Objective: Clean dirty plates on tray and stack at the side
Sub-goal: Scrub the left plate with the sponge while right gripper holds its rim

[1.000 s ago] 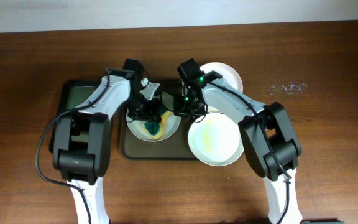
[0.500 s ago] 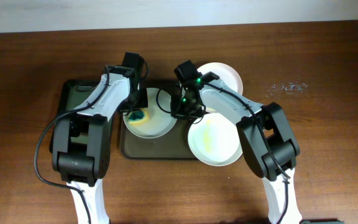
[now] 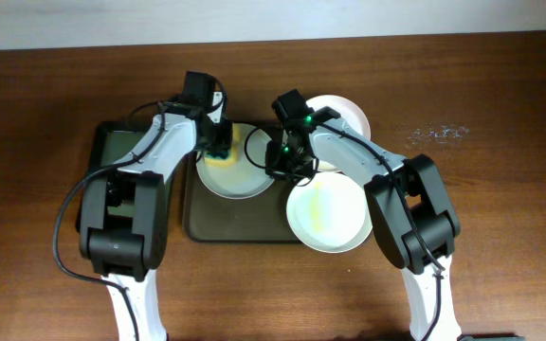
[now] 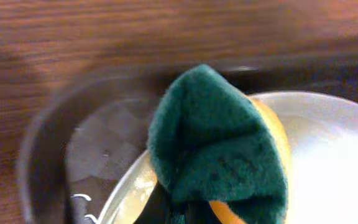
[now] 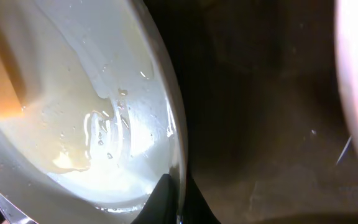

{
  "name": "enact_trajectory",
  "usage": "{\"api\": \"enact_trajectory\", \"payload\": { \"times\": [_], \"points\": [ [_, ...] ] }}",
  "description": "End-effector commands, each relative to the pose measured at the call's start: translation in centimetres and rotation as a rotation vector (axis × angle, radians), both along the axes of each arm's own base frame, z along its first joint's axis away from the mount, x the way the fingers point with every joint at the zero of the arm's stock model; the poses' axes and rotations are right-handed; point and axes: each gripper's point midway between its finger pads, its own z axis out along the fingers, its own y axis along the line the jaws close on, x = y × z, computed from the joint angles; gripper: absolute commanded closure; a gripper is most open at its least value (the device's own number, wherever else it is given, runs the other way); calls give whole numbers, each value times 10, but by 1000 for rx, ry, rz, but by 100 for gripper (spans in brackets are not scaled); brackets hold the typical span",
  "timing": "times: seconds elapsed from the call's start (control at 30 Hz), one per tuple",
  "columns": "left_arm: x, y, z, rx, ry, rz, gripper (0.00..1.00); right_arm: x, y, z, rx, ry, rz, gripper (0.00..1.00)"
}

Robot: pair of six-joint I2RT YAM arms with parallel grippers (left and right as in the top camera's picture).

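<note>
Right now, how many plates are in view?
3. One plate on the tray, under the sponge; a smeared plate at the tray's near right corner; a third plate farther back on the right.

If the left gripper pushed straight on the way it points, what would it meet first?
Probably the white plate on the tray, near its rim: the sponge in the left gripper hangs over it. Depth is unclear; they may touch.

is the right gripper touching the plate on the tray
Touching. The right wrist view shows the right gripper pinching the plate at its rim, one finger on each side.
</note>
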Motion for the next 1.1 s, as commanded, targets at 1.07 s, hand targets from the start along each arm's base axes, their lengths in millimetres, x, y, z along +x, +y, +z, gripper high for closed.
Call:
{"api": "enact_trajectory", "payload": {
  "times": [1.07],
  "points": [
    [-103, -95, -10, -285, 343, -379, 100, -25, -6, -24, -32, 94, 50, 96]
  ]
}}
